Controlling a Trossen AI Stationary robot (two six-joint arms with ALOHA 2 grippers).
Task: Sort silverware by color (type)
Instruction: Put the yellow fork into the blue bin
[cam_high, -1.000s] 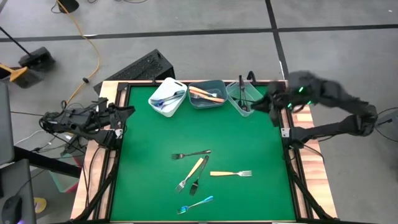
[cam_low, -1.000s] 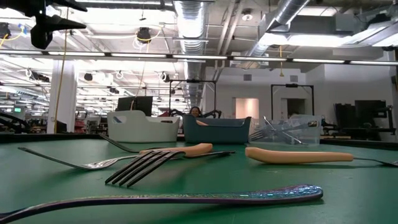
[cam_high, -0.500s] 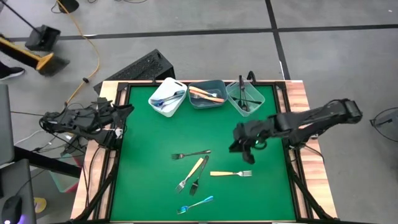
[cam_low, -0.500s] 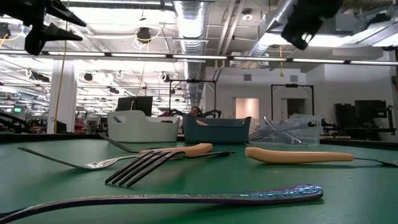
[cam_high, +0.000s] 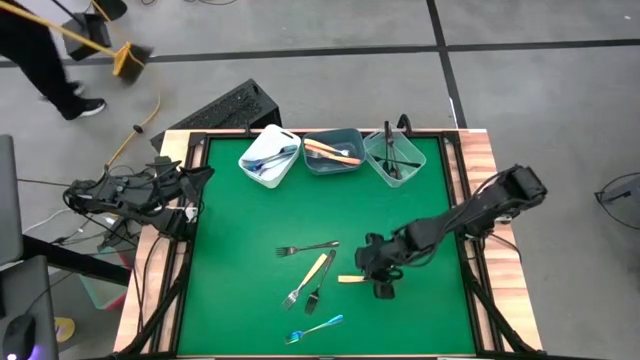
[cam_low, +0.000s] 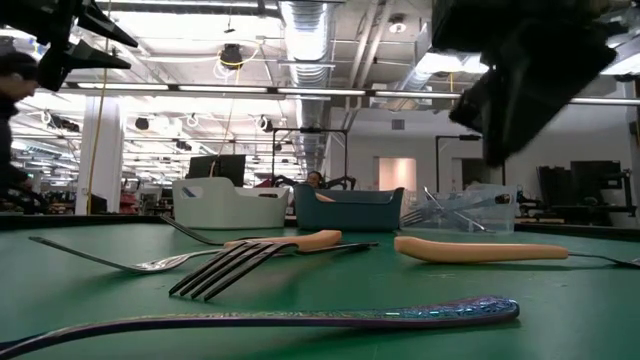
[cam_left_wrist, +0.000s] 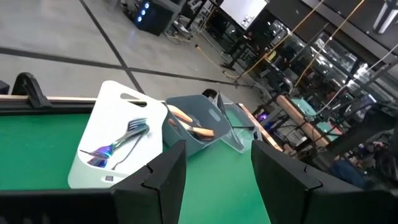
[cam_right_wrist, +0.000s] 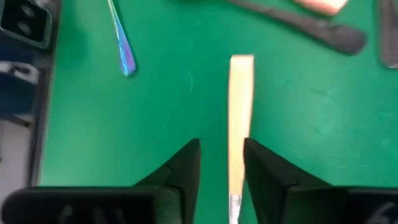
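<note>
Writing, brands: none legible; a small dark label on the white bin (cam_left_wrist: 111, 140), too small to read.

Right pincer (cam_right_wrist: 222, 163): low over the green surface (cam_high: 240, 220), fingers (cam_right_wrist: 185, 163) parted a narrow way, astride an orange-handled fork (cam_right_wrist: 239, 118) that runs between them; not closed on it. Whether touching, cannot tell.

Loose silverware near this pincer, five counted:
- orange-handled fork under the pincer, 1.
- second orange-handled fork (cam_high: 314, 272), just beside, 1.
- dark-handled fork (cam_high: 319, 283) close alongside it, 1.
- dark-handled fork (cam_high: 306, 247), a little beyond, 1.
- blue-handled fork (cam_high: 315, 327), near, apart from the rest, 1.

Bins, three, in a row well apart from this pincer: white, blue-handled pieces inside; grey-blue bin (cam_high: 333, 150), orange-handled pieces; clear bin (cam_high: 392, 156), dark-handled pieces. Counts inside not clear.

Left pincer (cam_left_wrist: 214, 168): at the surface's side edge, raised, fingers part open, holding nothing, white bin straight ahead.
</note>
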